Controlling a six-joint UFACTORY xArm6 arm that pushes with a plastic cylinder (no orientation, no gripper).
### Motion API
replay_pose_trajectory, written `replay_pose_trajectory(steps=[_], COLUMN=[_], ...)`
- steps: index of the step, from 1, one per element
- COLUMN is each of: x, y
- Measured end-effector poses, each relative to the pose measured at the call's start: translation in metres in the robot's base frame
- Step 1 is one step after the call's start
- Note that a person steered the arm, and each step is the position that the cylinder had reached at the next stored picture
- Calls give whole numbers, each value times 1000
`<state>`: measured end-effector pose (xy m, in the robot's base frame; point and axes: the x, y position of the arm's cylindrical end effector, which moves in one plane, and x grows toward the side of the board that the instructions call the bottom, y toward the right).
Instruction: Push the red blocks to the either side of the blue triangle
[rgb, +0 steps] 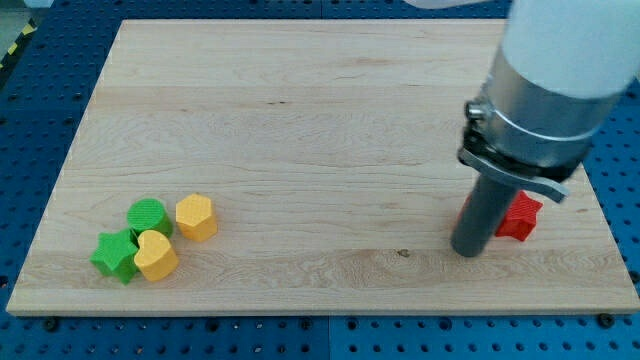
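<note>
My tip (467, 250) rests on the wooden board (300, 120) at the view's lower right. A red star-shaped block (520, 216) lies just right of the rod, touching or nearly touching it. A sliver of another red block (464, 209) shows at the rod's left edge; most of it is hidden behind the rod. No blue triangle shows in the view; the arm's wide body covers the board's right part.
At the view's lower left sits a cluster: a green cylinder (148, 216), a green star (115, 255), a yellow heart (155, 256) and a yellow hexagonal block (196, 217). The board's right edge is close to the red star.
</note>
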<state>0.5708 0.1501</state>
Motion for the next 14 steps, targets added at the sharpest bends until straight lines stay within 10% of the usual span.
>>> replay_pose_trajectory(steps=[12, 14], x=[-105, -46], y=[10, 6])
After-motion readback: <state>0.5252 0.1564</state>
